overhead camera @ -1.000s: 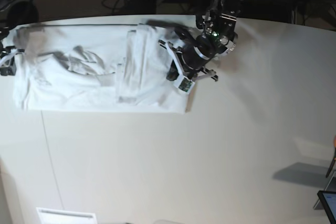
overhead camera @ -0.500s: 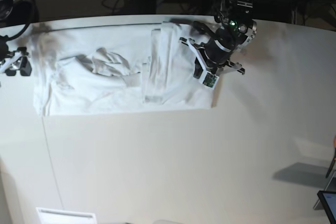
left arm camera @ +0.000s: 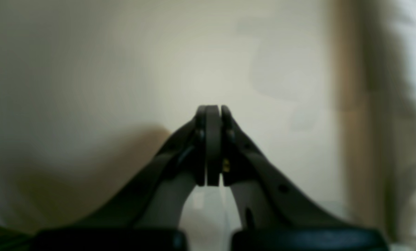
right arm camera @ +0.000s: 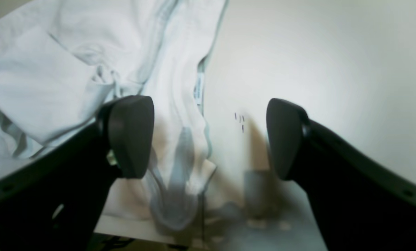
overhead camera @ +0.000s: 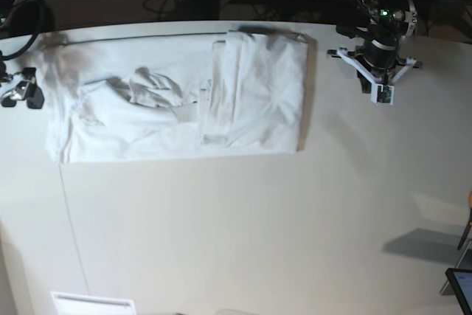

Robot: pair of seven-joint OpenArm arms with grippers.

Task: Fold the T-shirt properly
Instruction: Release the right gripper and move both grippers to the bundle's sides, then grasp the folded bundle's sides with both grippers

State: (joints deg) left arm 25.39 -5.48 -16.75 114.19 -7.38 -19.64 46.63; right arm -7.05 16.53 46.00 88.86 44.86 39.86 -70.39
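The big plain white cotton T-shirt (overhead camera: pixel 177 101) is lying flat on the smooth off-white worktop (overhead camera: pixel 243 234), up in the far-left part of the base view. It's already folded into a long rectangle, with one bunched, wrinkly patch toward the left and a narrow folded strip running front to back just right of the middle. Its right edge looks pretty straight.

The left black end effector (overhead camera: pixel 381 88) hangs over bare worktop off to the shirt's right, clearly apart from the fabric. Its wrist camera shows the two dark fingers (left arm camera: pixel 213 146) pressed flat together with nothing between them, and only a blurry sliver of white cloth at the right edge of that shot.

The right black end effector (right arm camera: pixel 209 137) is at the shirt's left end, at the worktop's edge. Its jaws are spread wide apart and empty, with one rounded pad (right arm camera: pixel 131 134) over the cloth and the other over bare worktop. Between them you can see the shirt's edge, with grey-blue shadowed folds (right arm camera: pixel 176 195).

As for labels: there's a small tag (right arm camera: pixel 197 89) along the shirt's edge in the right wrist view, with faint bluish marks on it, but it's way too blurry to read. A few tiny dark specks (right arm camera: pixel 240 120) sit on the worktop just beside it. No brand visible anywhere.
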